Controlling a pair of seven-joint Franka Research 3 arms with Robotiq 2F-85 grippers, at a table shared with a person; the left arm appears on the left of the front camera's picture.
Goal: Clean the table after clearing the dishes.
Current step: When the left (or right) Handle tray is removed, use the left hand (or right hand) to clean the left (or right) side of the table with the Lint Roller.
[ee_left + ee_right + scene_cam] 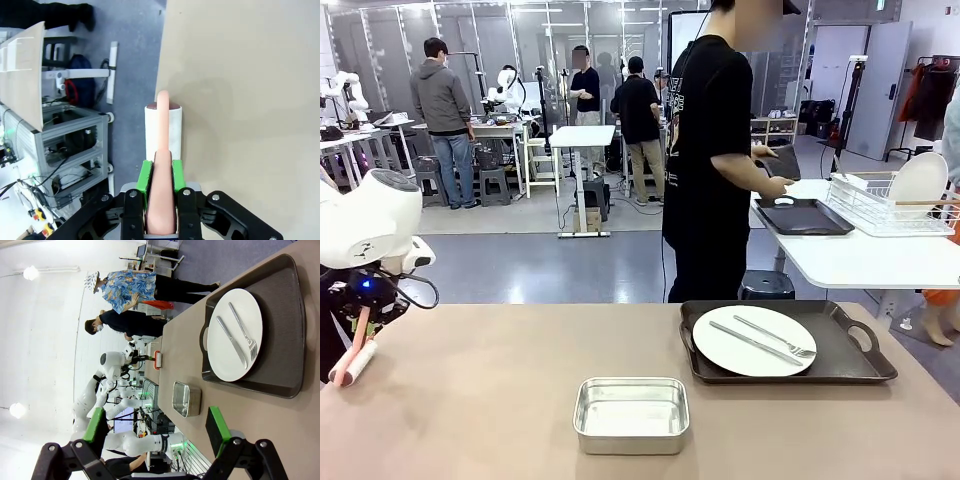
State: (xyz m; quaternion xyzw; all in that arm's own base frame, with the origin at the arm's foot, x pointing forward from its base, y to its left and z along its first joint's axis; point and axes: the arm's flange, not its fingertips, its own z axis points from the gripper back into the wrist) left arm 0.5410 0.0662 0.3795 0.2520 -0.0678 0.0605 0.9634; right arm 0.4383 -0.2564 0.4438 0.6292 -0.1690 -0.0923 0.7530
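Left wrist view has my left gripper (161, 172) pinching a lint roller (163, 130) by its pink handle, roll pointing straight ahead at the edge of the table (250, 75); the front view has the plate (754, 340) on its tray (850, 365) far rightward, nearer my spread right gripper (156, 426).

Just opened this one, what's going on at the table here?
The beige table is half cleared. A person stands at the white side table, where an empty dark tray lies and a white plate stands in the wire rack. The beige table holds a second tray with a second plate, knife and fork, plus a steel pan. The left gripper has its fingers shut on a lint roller at the table's left edge; the right gripper hovers open.
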